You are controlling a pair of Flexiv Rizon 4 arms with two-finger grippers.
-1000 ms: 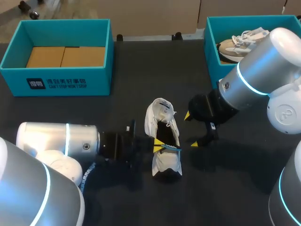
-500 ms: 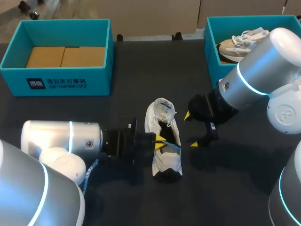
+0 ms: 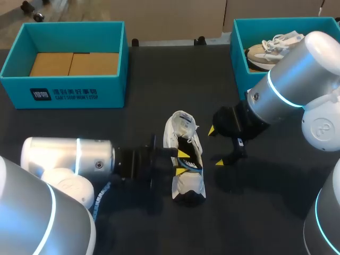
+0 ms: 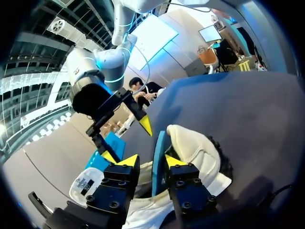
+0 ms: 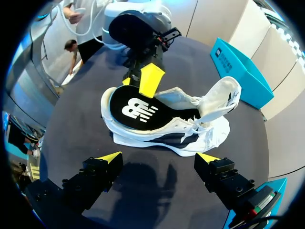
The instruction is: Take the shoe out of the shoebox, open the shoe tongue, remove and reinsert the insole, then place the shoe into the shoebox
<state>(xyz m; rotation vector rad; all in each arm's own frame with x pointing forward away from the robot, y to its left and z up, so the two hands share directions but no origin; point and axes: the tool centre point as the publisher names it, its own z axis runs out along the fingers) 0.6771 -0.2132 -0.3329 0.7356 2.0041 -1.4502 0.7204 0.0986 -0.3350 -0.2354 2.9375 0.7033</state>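
Observation:
A white shoe lies on the dark table, its tongue folded up. The dark insole with a blue edge sits in the shoe's opening. My left gripper reaches in from the shoe's side; its fingers stand a little apart, astride the insole's edge, with a gap on at least one side. In the left wrist view that edge stands upright between the yellow tips. My right gripper hovers wide open just beside the shoe, holding nothing; in its own view the shoe lies ahead of its fingers.
A teal shoebox with cardboard inside stands at the back left. A second teal box at the back right holds another shoe. Both arms crowd the shoe from either side.
My left gripper's fingers have parted from a tight grip on the insole's edge, after edging slightly further over the shoe. The right arm has not moved.

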